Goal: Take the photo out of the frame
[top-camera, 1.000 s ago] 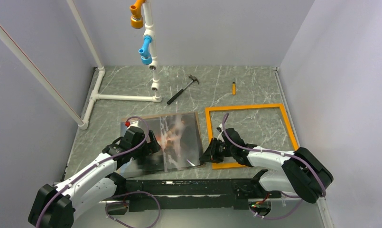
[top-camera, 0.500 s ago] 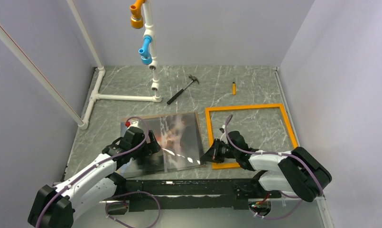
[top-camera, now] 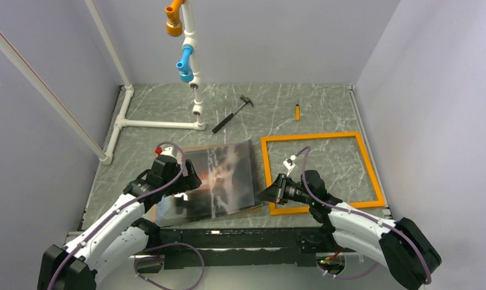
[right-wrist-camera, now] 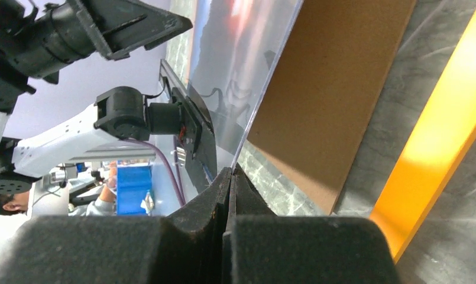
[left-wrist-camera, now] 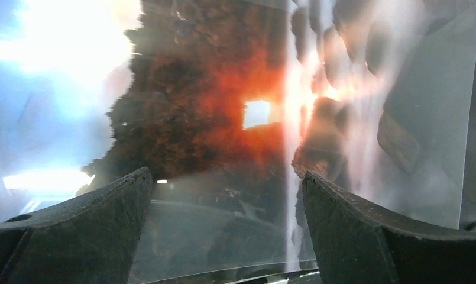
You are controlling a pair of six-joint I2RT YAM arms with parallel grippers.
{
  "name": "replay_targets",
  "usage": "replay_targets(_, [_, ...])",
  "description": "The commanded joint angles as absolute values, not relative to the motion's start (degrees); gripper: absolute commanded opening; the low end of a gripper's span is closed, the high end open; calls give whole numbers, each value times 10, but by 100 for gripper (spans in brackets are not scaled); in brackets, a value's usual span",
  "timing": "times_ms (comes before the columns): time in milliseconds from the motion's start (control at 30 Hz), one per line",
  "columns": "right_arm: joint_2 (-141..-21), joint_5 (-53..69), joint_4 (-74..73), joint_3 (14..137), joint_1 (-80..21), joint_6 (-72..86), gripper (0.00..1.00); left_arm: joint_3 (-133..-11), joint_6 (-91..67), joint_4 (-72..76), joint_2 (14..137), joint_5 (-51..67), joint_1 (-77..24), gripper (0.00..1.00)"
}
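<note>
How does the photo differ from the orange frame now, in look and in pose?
The photo is a solid dark glossy sheet; the frame is a hollow thin orange border. The frame lies flat; the photo's near corner is pinched by the shut right gripper, with the open left gripper over it. Both are rectangles of similar size, side by side.

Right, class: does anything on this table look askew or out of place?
Yes. The photo lies tilted, left of the frame. The right gripper pinches its near corner in shut jaws, holding it up off the brown board beneath, which lies flat.
</note>
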State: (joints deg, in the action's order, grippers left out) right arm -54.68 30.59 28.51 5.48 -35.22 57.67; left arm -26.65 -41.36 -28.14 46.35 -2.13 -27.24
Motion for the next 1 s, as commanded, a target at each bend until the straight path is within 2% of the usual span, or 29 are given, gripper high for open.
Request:
replay_targets(0, [-467,302,230,80,-350,542,0,-268,-401,-279,458,-8,-248,99])
replay_targets(100, [-423,289,190,82,-349,521,0,-273,-395,-287,452,-19,-243,99])
replay_targets(300, [-430,320,185,97,-345,512,0,-285,-381,-297,465,-32,-221,99])
replay_targets(767, [-339,232,-164,294,-343,354,0,-230,-403,-243,497,8,-203,99])
replay_targets(967, [-314,191,-250,399,-342,315,0,-222,-412,-237,500,17,-203,99])
